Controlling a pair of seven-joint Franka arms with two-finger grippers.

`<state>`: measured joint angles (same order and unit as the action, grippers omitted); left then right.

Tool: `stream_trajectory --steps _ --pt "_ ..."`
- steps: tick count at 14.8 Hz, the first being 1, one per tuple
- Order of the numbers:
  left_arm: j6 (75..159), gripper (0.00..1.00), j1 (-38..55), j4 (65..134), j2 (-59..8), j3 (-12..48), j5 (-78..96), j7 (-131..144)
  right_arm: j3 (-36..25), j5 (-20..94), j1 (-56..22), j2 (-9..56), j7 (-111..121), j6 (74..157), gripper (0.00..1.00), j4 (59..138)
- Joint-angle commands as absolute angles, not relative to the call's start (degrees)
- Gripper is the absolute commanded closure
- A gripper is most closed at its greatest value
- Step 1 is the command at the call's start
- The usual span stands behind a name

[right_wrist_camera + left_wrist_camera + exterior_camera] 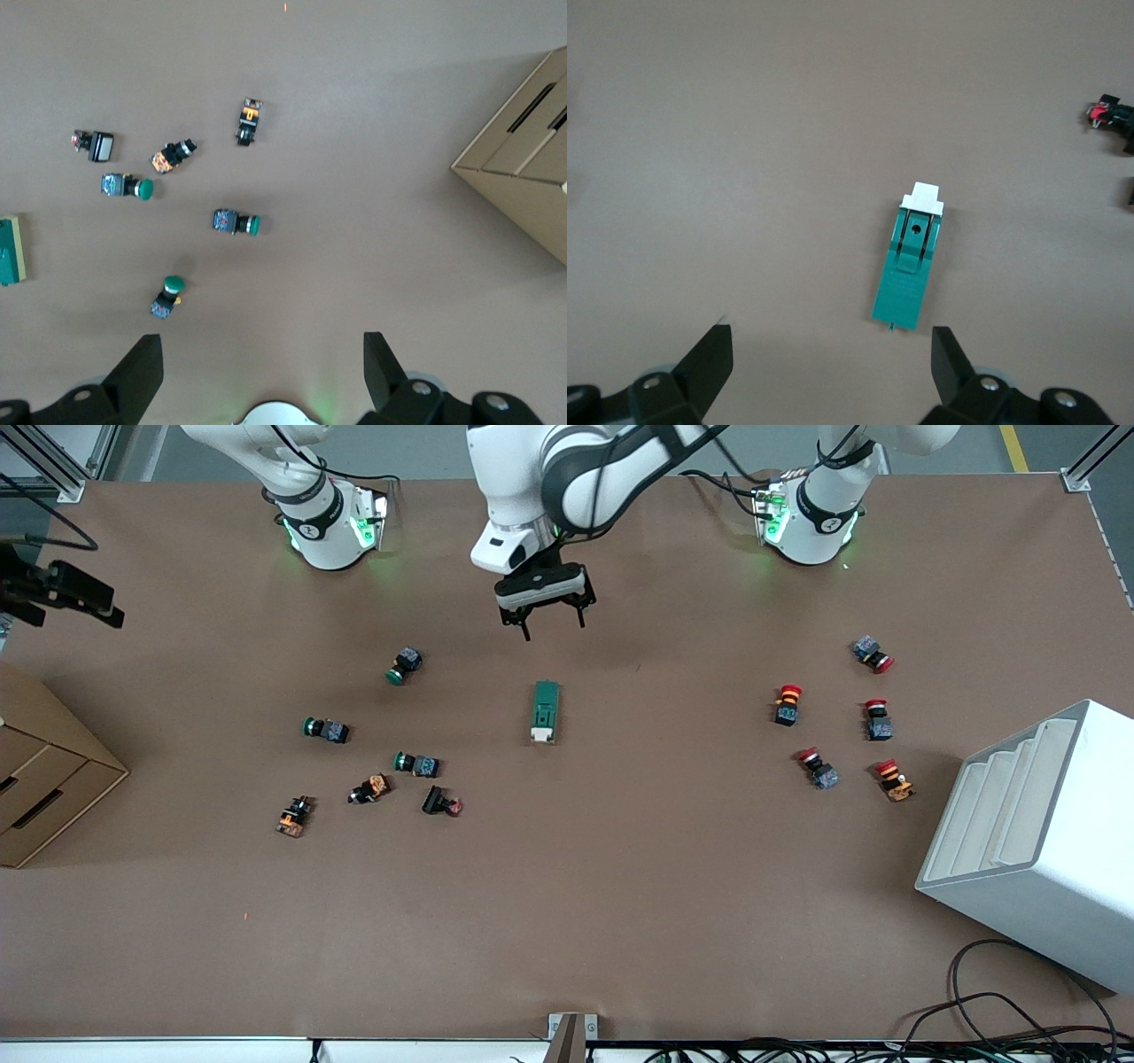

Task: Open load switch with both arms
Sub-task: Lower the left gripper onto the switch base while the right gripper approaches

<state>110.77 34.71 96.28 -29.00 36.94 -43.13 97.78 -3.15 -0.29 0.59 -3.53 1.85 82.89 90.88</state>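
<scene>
Green and white, the load switch [545, 711] lies alone mid-bench, well apart from every edge, giving both arms room. The left gripper [544, 613] hangs over the bench just beside it, fingers spread for a grasp. The right gripper [263, 372] waits, released, above its base.

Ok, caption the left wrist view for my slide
Open left gripper hovering over the green load switch on the brown table.

L gripper [550, 622] hovering mid-table, fingers apart; R gripper [263, 367] raised, fingers apart.
</scene>
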Motion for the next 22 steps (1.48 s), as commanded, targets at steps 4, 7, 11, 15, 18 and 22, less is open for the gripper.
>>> stream_trajectory --steps 4,7,11,15,18,22 --pt "113.46 0.02 38.76 100.10 -38.13 36.83 -67.20 121.16 -2.72 -0.96 0.79 1.65 2.46 86.38 0.00 89.56" --pt "113.47 0.02 39.99 102.29 -41.56 36.65 -78.62 128.56 -2.64 -0.53 0.18 4.39 1.68 88.50 0.00 89.91" --pt "113.12 0.02 39.99 103.45 -46.04 36.21 -91.47 134.64 -2.46 2.10 -3.42 9.48 -9.63 89.73 0.00 89.91" --pt "110.84 0.02 41.74 103.80 -49.04 33.94 -98.16 135.70 -2.37 3.77 -10.36 16.16 -31.32 94.83 0.00 89.47" --pt "110.57 0.03 43.85 103.71 -49.48 31.47 -99.84 136.75 -2.37 5.27 -14.31 19.76 -42.33 97.38 0.00 89.04" --pt "110.57 0.02 44.91 103.45 -50.53 29.54 -103.70 140.52 -2.29 5.98 -19.06 25.30 -54.73 97.65 0.00 86.32"
